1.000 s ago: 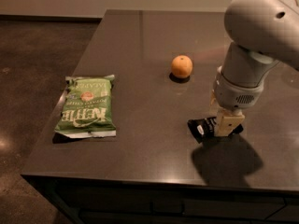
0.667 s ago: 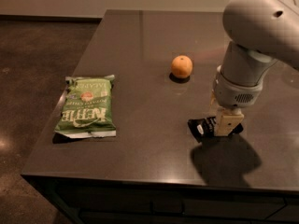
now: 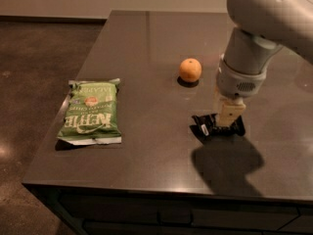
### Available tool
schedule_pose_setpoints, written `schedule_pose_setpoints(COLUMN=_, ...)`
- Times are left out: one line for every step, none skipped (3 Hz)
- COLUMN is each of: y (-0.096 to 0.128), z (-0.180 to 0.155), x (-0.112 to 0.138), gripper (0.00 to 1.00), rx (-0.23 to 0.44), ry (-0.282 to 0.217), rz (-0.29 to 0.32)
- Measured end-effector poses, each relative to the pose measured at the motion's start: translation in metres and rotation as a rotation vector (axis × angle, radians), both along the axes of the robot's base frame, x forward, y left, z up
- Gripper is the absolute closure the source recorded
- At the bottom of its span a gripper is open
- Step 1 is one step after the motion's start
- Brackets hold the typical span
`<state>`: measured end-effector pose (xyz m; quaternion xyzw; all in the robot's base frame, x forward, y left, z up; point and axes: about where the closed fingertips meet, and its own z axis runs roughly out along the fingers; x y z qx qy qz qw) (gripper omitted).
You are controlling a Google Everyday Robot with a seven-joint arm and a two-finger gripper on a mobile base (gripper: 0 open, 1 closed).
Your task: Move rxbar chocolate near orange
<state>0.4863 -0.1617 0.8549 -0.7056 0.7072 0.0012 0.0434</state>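
The rxbar chocolate, a small black wrapper with white lettering, is at the table's front right. My gripper comes down from above and is shut on its middle, holding it just above the tabletop; its middle is partly hidden behind the gripper. The orange sits on the table farther back and a little to the left of the bar, about one bar length away.
A green chip bag lies flat near the table's left edge. The dark table ends in a front edge well below the bar. My arm's shadow falls on the tabletop in front of the gripper.
My gripper and the rxbar chocolate have shifted together slightly left and back, toward the orange. The orange and the chip bag have not moved.
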Motion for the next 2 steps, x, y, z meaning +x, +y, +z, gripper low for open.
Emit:
schedule_pose_setpoints(y=0.006, z=0.012, x=0.038, gripper=1.00, rx=0.021, ry=-0.039, rz=-0.045)
schedule_pose_setpoints(y=-0.002, z=0.015, x=0.082, gripper=1.00, rx=0.021, ry=-0.067, rz=-0.110)
